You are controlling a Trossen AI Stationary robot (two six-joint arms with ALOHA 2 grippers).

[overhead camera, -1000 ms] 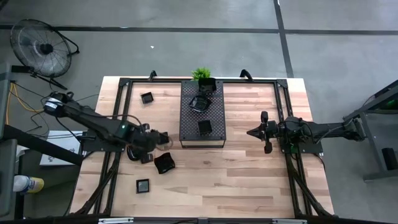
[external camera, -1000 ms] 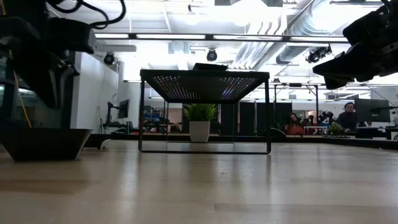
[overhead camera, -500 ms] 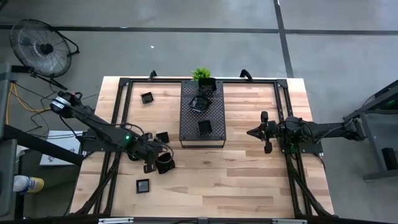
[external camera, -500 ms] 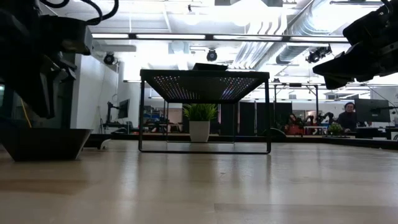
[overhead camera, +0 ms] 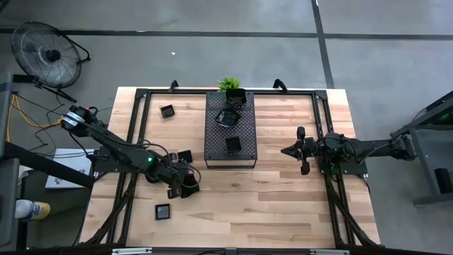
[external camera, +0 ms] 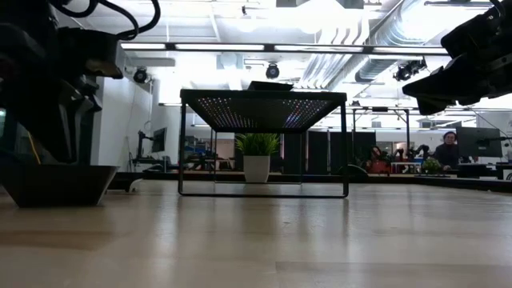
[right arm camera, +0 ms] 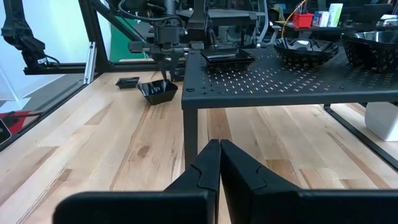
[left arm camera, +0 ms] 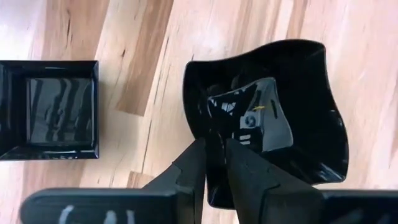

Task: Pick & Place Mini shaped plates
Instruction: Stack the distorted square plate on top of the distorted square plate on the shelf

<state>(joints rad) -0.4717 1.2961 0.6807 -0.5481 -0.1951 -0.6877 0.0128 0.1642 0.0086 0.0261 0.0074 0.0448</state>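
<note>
A glossy black wavy-rimmed mini plate point(overhead camera: 192, 186) point(left arm camera: 292, 118) lies on the wooden table left of centre. My left gripper point(overhead camera: 182, 188) point(left arm camera: 214, 144) stands over its near edge, narrowly open, one finger inside the rim and one outside. From the right wrist view, that plate point(right arm camera: 158, 91) rests on the table under the left gripper. Small square plates point(overhead camera: 162, 210) point(overhead camera: 185, 155) point(overhead camera: 167, 110) lie around it. One square plate point(left arm camera: 59, 109) shows beside the wavy one. My right gripper point(overhead camera: 286, 150) point(right arm camera: 219, 147) hovers shut and empty right of the tray.
A dark perforated tray point(overhead camera: 244, 131) point(external camera: 264, 100) on legs stands at the back centre with three plates on it. A green plant point(overhead camera: 228, 84) sits behind it. The black frame rails point(overhead camera: 134, 120) run along both table sides. A fan point(overhead camera: 48, 54) stands off the table's back left.
My left gripper has swung right and toward the table's front, coming down onto the wavy plate's rim with its fingers at the same width. The right arm has not moved.
</note>
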